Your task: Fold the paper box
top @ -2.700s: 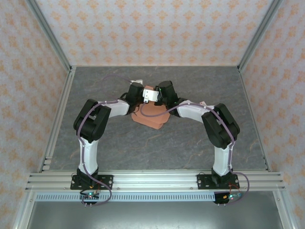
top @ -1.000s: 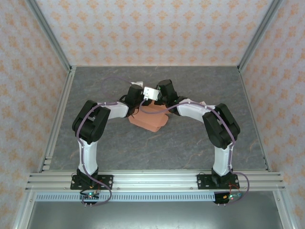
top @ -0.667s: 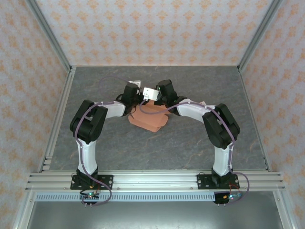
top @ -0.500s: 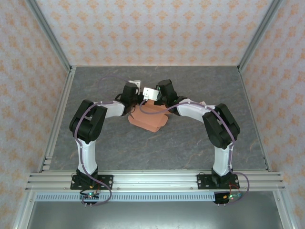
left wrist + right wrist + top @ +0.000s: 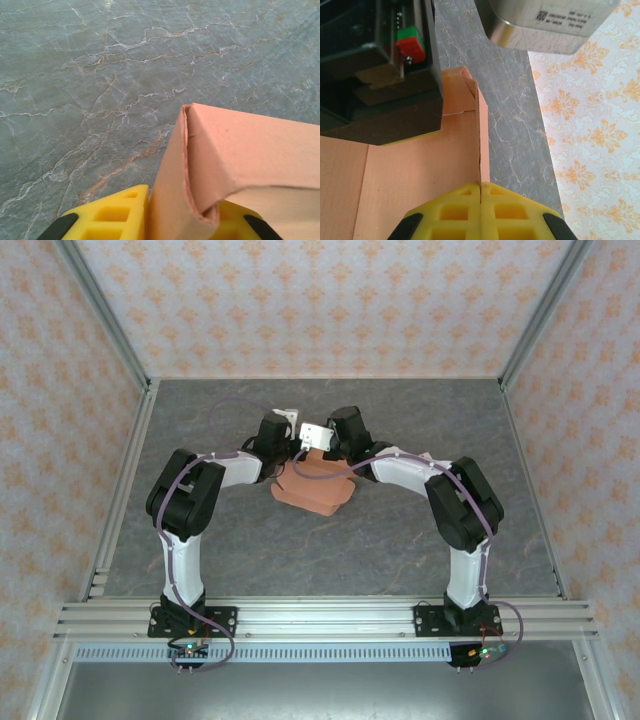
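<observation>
Salmon-orange paper box (image 5: 315, 490) on the table (image 5: 400, 540): my right gripper (image 5: 480, 192) pinches its thin wall, my left gripper (image 5: 182, 210) is closing on a folded corner.

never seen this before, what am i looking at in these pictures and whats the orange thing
Two robot arms are bolted at the near edge of a grey table. One picture looks down from above; the other two come from a camera on each wrist. The orange thing is a partly folded paper box on the table. The right gripper is shut on a thin flap of it. The left gripper has yellow fingers either side of a folded corner; whether they pinch it is unclear.
</observation>
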Controlling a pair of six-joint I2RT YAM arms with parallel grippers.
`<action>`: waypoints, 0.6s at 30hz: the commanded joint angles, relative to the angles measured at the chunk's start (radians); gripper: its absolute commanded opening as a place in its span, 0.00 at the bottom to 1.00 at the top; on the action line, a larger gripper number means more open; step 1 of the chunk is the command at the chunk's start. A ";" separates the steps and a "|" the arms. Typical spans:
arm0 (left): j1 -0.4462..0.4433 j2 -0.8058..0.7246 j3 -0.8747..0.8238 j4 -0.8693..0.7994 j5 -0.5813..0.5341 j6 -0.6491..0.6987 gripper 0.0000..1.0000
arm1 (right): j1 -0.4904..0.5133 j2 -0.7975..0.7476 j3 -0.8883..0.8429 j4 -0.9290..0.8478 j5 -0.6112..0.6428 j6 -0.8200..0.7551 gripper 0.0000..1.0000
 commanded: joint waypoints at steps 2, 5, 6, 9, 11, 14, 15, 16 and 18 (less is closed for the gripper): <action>0.002 -0.045 0.024 -0.027 -0.033 0.032 0.15 | 0.006 -0.028 0.030 -0.021 -0.006 -0.004 0.00; 0.002 -0.069 0.009 -0.037 -0.051 0.049 0.11 | 0.007 -0.033 0.032 -0.020 -0.002 -0.003 0.00; 0.002 -0.076 0.006 -0.043 -0.055 0.056 0.11 | 0.007 -0.035 0.034 -0.022 -0.002 -0.002 0.02; 0.001 -0.085 0.003 -0.069 -0.078 0.077 0.08 | 0.006 -0.043 0.040 -0.032 0.001 0.005 0.10; -0.001 -0.122 -0.007 -0.077 -0.093 0.086 0.07 | 0.007 -0.049 0.046 -0.040 0.007 0.015 0.19; 0.000 -0.147 -0.026 -0.085 -0.124 0.098 0.05 | 0.006 -0.064 0.045 -0.041 0.020 0.042 0.29; 0.000 -0.154 -0.033 -0.085 -0.135 0.100 0.04 | 0.005 -0.072 0.044 -0.040 0.020 0.054 0.32; -0.001 -0.159 -0.038 -0.089 -0.144 0.103 0.03 | 0.005 -0.080 0.042 -0.040 0.022 0.067 0.35; -0.001 -0.169 -0.051 -0.094 -0.174 0.106 0.02 | 0.005 -0.103 0.032 -0.030 0.024 0.103 0.39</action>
